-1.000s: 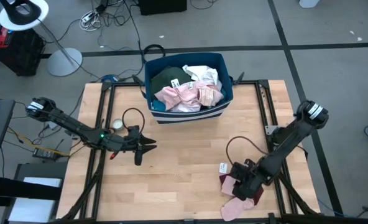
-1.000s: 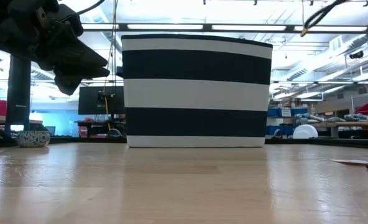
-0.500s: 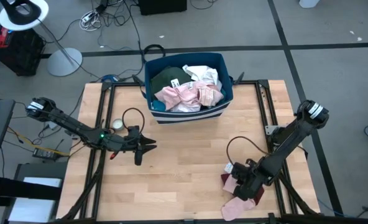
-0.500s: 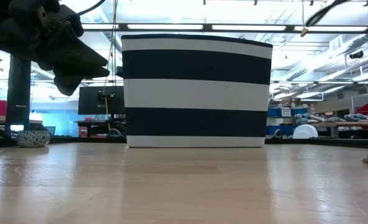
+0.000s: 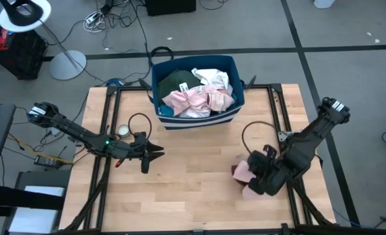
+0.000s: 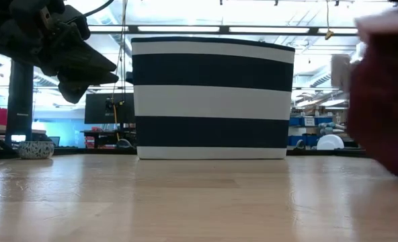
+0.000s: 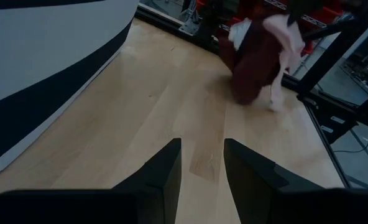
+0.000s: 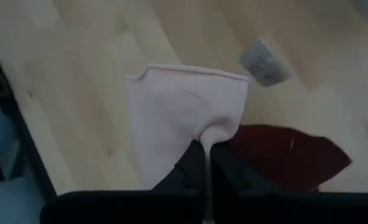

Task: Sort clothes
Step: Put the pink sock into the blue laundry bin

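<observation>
**Operator:** Where are my arms, and what are they holding?

**Describer:** Your right tool [image 5: 263, 175] is near the right front part of the table [image 5: 186, 196], lifted off the wood. Its fingers are pinched together on a pale pink garment [image 8: 184, 115], which hangs from them in the right wrist view. A maroon piece [image 8: 289, 155] hangs with it; from the left wrist view the two dangle as one bundle clear of the table, so the lift looks meant to carry them off together. Whether the maroon piece is truly gripped or only clinging, I cannot tell.

**Operator:** And the left?

**Describer:** Your left tool [image 5: 155, 149] waits over the left half of the table, fingers spread with a gap between them, holding nothing.

**Operator:** What's in the bin?

**Describer:** The dark blue bin with white stripes [image 5: 196, 121] stands at the table's back middle. Inside it lie a dark green top [image 5: 177, 81], pink garments [image 5: 193, 101] and a white piece [image 5: 212, 78], heaped loosely. A white tag shows on the green.
</observation>
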Motion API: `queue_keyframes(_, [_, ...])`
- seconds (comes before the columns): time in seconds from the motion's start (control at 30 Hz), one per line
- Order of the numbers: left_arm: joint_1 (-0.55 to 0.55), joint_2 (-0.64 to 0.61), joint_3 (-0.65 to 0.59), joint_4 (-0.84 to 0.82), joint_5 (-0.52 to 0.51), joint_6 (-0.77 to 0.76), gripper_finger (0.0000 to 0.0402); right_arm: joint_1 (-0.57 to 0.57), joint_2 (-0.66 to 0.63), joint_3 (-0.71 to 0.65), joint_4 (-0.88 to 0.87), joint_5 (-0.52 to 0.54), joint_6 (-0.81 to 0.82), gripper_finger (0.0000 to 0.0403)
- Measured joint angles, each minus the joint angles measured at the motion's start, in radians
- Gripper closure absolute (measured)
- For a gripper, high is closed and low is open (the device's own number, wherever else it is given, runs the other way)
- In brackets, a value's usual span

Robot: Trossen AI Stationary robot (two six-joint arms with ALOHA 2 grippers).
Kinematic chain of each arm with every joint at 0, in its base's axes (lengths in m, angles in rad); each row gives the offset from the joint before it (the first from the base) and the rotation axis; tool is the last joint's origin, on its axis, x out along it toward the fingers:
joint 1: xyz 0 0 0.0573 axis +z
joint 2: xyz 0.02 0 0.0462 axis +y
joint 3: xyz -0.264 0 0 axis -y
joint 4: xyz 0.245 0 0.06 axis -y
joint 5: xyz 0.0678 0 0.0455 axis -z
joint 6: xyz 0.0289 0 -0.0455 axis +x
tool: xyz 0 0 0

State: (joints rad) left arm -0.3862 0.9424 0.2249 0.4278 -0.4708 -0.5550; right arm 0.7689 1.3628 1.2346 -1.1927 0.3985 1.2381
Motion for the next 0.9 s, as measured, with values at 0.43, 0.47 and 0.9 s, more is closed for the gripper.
queue_keyframes(0.43, [0.0, 0.0, 0.0, 0.0, 0.0, 0.0, 0.0275, -0.193, 0.021, 0.058, 0.074, 0.082, -0.329, 0.0364])
queue_keyframes(0.47, [0.0, 0.0, 0.0, 0.0, 0.0, 0.0, 0.0275, -0.213, 0.027, 0.058, 0.09, 0.084, -0.358, 0.0361])
queue_keyframes(0.9, [0.0, 0.0, 0.0, 0.0, 0.0, 0.002, 0.0275, -0.44, 0.092, 0.056, 0.392, 0.033, -0.744, 0.0393])
